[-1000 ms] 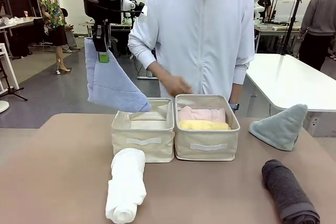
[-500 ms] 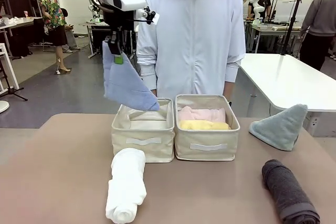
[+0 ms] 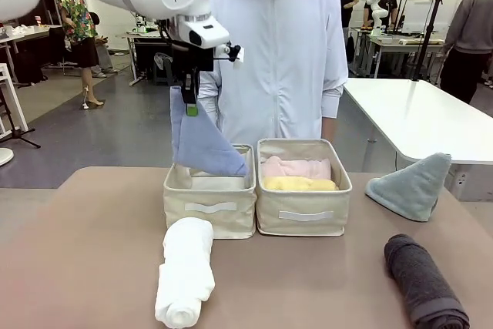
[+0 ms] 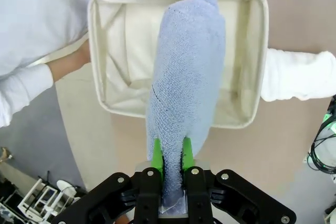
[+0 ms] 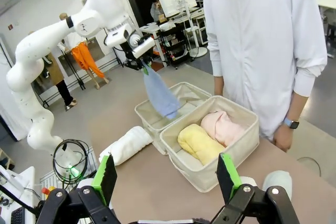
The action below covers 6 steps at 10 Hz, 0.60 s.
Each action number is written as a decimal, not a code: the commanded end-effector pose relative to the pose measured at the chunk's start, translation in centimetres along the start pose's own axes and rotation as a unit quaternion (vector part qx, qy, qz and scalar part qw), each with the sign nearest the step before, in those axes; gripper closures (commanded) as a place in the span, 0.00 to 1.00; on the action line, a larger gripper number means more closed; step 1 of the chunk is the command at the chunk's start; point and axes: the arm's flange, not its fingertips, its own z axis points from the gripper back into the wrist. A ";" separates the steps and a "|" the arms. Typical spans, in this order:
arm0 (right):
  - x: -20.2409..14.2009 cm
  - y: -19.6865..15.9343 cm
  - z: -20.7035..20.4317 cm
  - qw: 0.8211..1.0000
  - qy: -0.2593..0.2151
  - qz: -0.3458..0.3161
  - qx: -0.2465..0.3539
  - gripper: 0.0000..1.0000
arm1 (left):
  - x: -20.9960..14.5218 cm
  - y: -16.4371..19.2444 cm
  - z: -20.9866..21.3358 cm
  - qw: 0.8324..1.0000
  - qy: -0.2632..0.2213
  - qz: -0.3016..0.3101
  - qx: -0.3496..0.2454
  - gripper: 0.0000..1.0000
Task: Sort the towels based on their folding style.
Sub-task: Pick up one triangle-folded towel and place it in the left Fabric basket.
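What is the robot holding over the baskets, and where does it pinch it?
The left hand pinches the lavender-blue towel by its narrow top end; the towel hangs over the left basket. The right hand is open, holding nothing.

Table bears baskets, white roll, dark roll, green cone.

left end effector raised, pointing down, clamped; right end effector spread wide.

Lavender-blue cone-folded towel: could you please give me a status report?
Left gripper shut on lavender-blue terry cone-folded towel, hanging over left beige fabric basket. Right gripper open. Person's forearm beside basket rim.
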 end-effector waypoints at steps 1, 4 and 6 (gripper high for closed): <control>0.0 -0.2 -0.1 1.000 -0.012 0.008 0.007 0.00 | 0.5 0.2 -1.8 1.000 -0.004 0.020 -0.019 0.85; 0.0 -0.2 -0.1 1.000 -0.012 0.008 0.007 0.00 | 1.4 0.5 -5.3 0.998 0.015 0.008 -0.066 0.85; 0.0 -0.2 -0.1 1.000 -0.012 0.008 0.007 0.00 | 1.7 0.9 -7.0 0.994 0.025 0.004 -0.109 0.85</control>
